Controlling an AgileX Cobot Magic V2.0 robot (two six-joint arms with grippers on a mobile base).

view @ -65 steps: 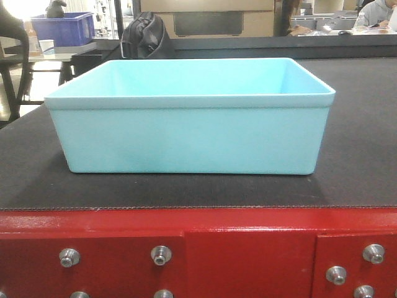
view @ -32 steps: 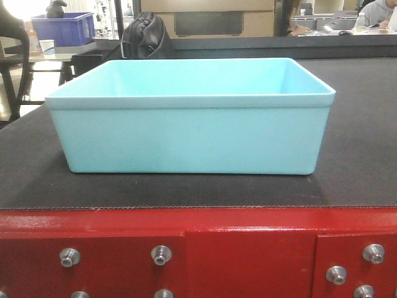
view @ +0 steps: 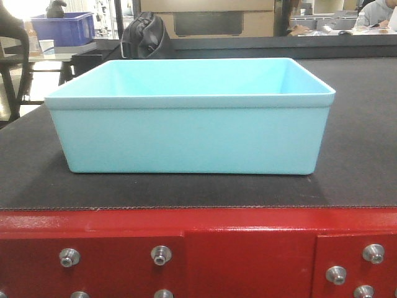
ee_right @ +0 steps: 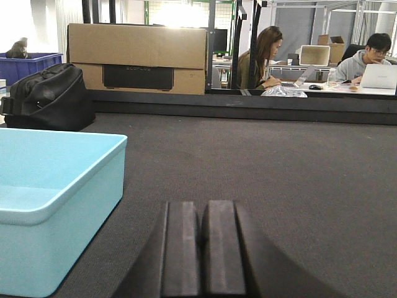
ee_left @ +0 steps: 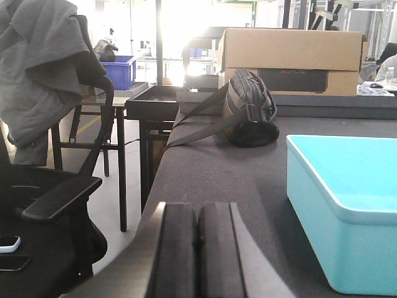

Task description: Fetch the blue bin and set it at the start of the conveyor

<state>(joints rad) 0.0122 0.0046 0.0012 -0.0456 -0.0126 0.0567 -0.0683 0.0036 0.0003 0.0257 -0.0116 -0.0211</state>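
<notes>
Nothing has moved since the earlier frame: blue bin upright on conveyor start behind red panel, left gripper and right gripper closed, empty, flanking it; back both straight away without nudging.

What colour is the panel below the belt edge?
Glossy red panel, silver bolts; clearest in the front-facing view.

Blue bin on conveyor start
</notes>
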